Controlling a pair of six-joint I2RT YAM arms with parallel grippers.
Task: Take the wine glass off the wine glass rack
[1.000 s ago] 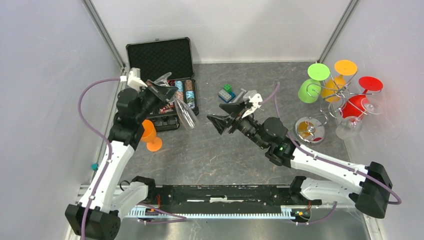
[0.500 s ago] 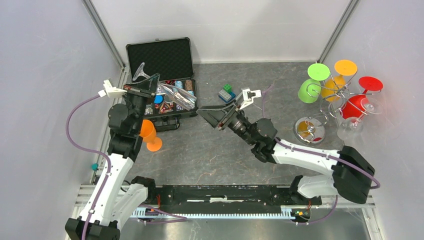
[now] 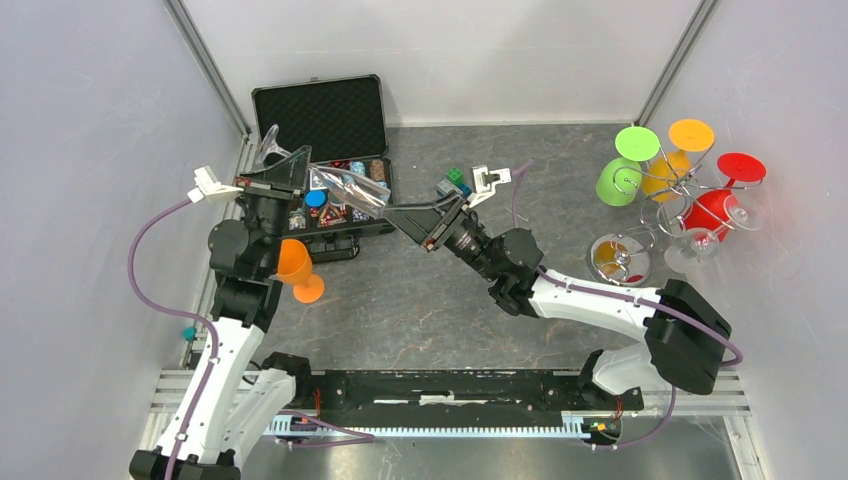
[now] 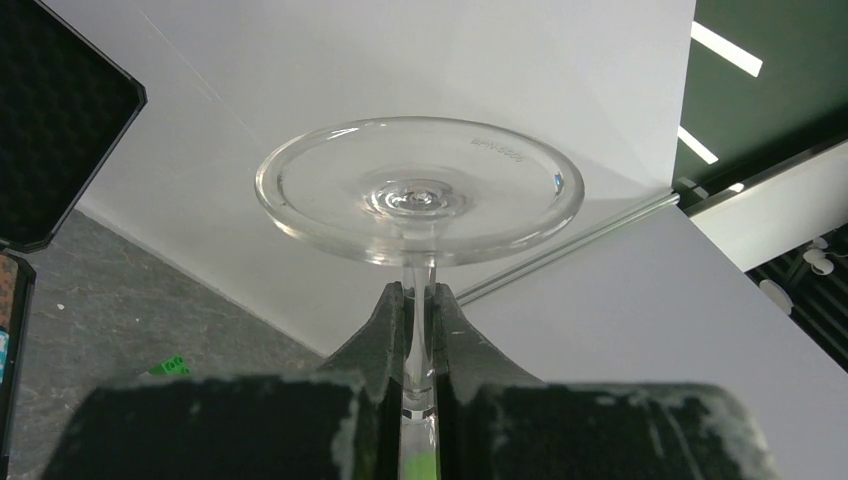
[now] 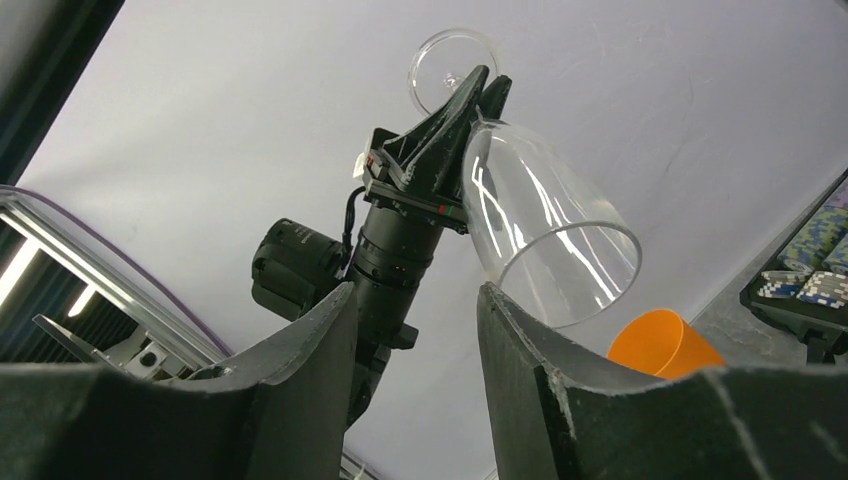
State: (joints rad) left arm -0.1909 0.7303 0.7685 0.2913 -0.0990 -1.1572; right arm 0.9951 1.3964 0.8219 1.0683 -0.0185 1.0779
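Note:
My left gripper (image 3: 293,162) is shut on the stem of a clear wine glass (image 3: 350,190) and holds it in the air over the open case, bowl pointing right. In the left wrist view the gripper (image 4: 420,305) pinches the stem under the glass's round foot (image 4: 420,190). My right gripper (image 3: 400,222) is open and empty, just right of the bowl. In the right wrist view it (image 5: 415,315) is open, with the bowl (image 5: 550,240) beside its right finger (image 5: 510,340). The silver wine glass rack (image 3: 622,258) stands at the far right and holds green, orange, red and clear glasses.
An open black case (image 3: 320,115) with poker chips lies at the back left. An orange glass (image 3: 298,270) stands on the table below my left gripper; it also shows in the right wrist view (image 5: 660,345). Small green and blue blocks (image 3: 455,185) lie mid-table.
My left gripper has swung the clear glass up and left over the case. My right arm has moved left, its open gripper now close to the glass bowl.

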